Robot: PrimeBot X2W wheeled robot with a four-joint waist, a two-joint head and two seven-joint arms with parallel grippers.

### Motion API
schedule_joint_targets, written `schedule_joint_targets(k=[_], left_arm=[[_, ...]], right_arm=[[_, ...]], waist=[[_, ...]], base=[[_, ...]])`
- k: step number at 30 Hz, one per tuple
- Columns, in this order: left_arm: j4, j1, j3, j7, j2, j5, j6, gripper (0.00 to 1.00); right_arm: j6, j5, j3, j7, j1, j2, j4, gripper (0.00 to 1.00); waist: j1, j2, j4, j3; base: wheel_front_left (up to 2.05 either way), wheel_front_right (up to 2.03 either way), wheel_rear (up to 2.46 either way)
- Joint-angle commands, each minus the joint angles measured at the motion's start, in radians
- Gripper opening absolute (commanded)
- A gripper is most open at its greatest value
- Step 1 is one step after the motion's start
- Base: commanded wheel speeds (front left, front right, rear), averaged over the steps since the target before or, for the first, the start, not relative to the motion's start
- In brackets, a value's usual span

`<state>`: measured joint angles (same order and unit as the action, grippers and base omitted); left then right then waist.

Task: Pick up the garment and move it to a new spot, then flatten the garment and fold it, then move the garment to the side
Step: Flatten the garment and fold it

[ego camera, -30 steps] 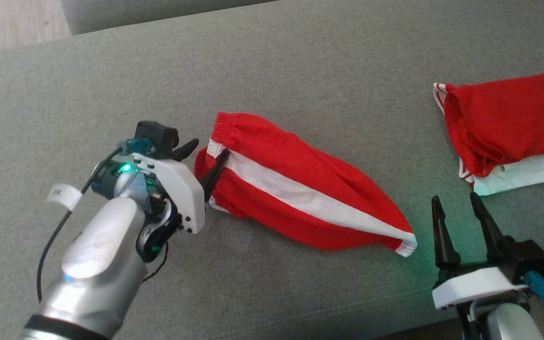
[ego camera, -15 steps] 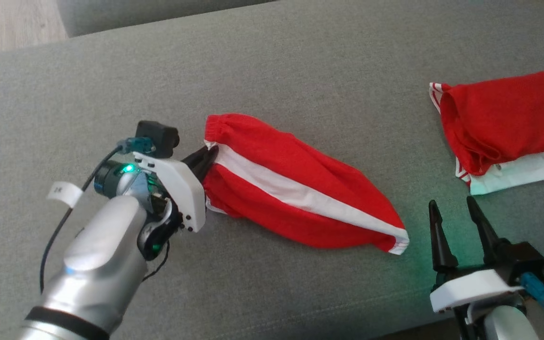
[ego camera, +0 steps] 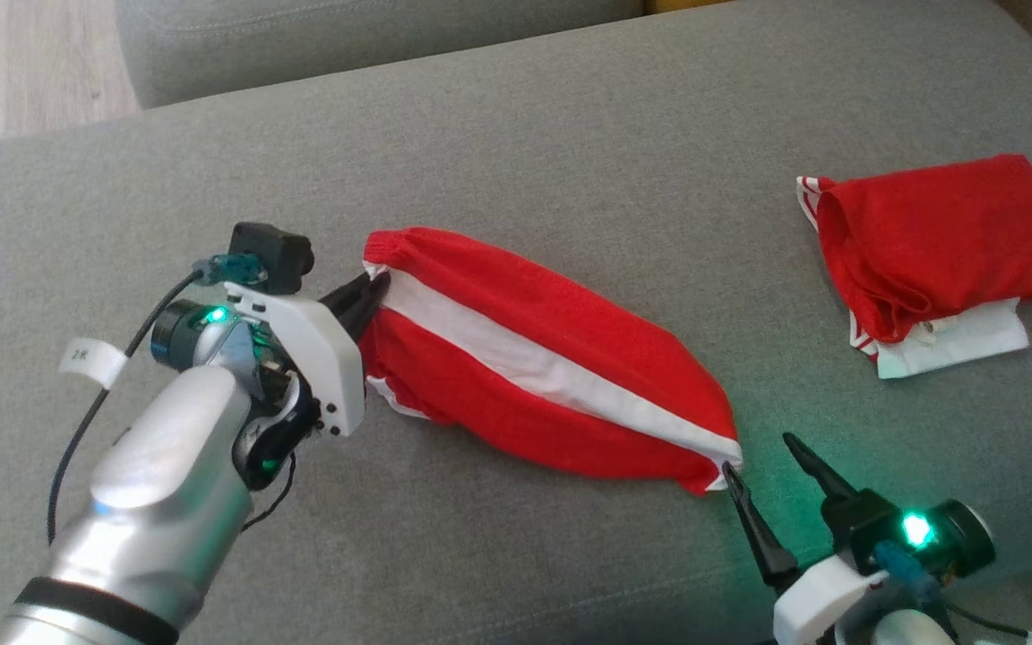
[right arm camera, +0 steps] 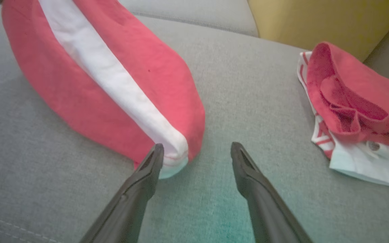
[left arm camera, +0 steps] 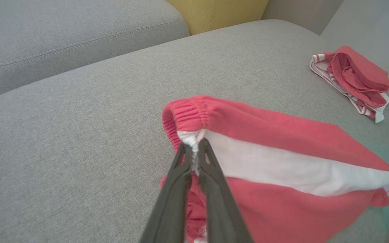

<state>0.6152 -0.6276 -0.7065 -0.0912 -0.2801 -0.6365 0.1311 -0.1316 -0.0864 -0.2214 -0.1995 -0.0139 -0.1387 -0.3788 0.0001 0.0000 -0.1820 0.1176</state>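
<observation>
Shorts, red with a white stripe, across the middle of the grey sofa seat. Left gripper clamped on their waistband; right gripper wide apart, empty, beside the hem. Folded red garments at the seat's right end.

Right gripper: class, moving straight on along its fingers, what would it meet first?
Probably the red garment, its hem at one of the fingers; the gap faces bare sofa cushion, depth unclear.
</observation>
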Motion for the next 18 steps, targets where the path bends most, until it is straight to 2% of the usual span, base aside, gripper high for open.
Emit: schedule_joint_targets(k=[1, 9, 18], left_arm=[[-0.032, -0.055, 0.031, 0.005, -0.037, -0.006, -0.002, 0.00], [-0.044, -0.057, 0.025, 0.005, -0.040, -0.007, -0.009, 0.00], [-0.052, -0.054, 0.015, 0.002, -0.042, -0.007, -0.013, 0.00]], right_arm=[[0.001, 0.012, -0.030, 0.014, -0.020, -0.026, 0.014, 1.00], [0.001, 0.057, -0.095, 0.072, -0.038, -0.047, -0.017, 1.00], [0.001, 0.051, -0.122, 0.063, -0.057, -0.039, -0.024, 1.00]], waist=[[-0.0001, 0.0000, 0.000, -0.003], [-0.0001, 0.0000, 0.005, -0.002], [-0.0001, 0.0000, 0.013, -0.002]], base=[[0.00, 0.00, 0.00], [0.00, 0.00, 0.00], [0.00, 0.00, 0.00]])
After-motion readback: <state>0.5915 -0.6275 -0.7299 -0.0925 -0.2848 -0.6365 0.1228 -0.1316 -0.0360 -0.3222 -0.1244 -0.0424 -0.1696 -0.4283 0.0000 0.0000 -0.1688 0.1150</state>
